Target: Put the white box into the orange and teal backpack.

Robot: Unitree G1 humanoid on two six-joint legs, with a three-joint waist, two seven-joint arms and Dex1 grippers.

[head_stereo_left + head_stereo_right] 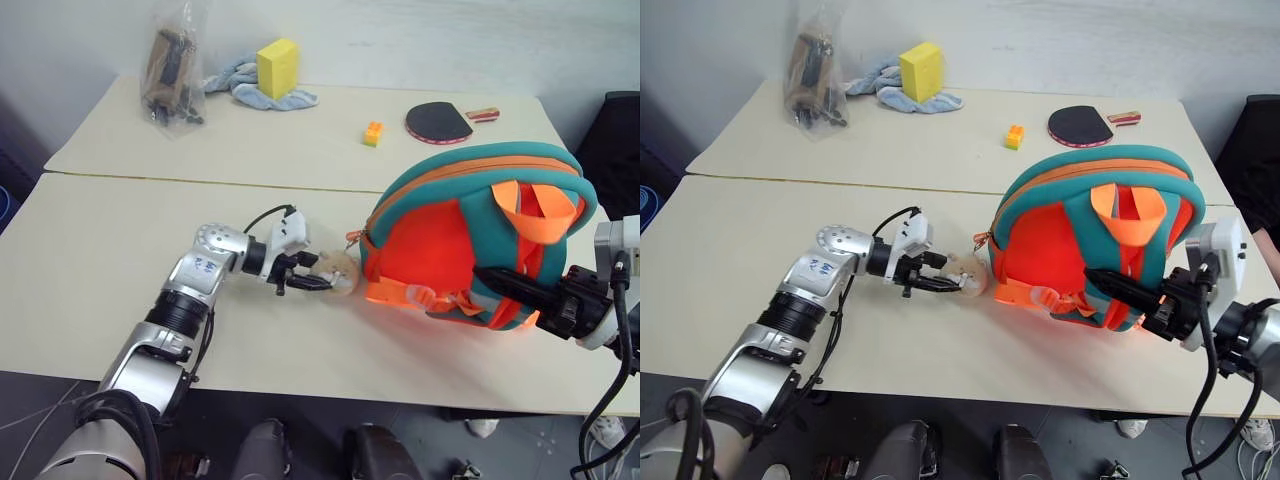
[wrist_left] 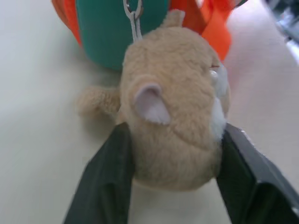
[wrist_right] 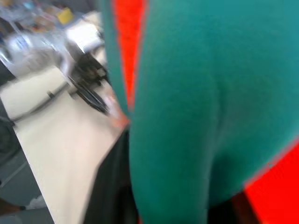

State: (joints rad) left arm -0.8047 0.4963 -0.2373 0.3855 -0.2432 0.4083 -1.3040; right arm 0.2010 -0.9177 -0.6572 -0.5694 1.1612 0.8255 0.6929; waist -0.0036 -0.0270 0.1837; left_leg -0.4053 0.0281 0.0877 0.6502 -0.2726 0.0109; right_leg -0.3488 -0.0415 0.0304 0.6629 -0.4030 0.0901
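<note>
Left eye view has the orange and teal backpack (image 1: 470,235) held up off the near surface (image 1: 90,260), off to my right side, straps facing me. My left hand (image 1: 318,281) is down low just beside its left edge, and in the left wrist view the two black fingers (image 2: 105,184) sit on either side of the tan plush hamster charm (image 2: 180,109), touching its sides, so it's pinching the charm. The charm hangs off a metal ring (image 2: 134,16) on the teal trim.

My right hand (image 1: 1110,283) is pushed up against the front of the backpack by the orange straps (image 1: 540,215). Those fingers are nearly closed, but whether they're pinching anything, I honestly can't tell.

Can't spot the white box anywhere on the surface. On the far surface there's a yellow sponge block (image 1: 277,67) on a blue cloth (image 1: 245,85), a paddle (image 1: 438,122) and a clear bag (image 1: 172,70).
</note>
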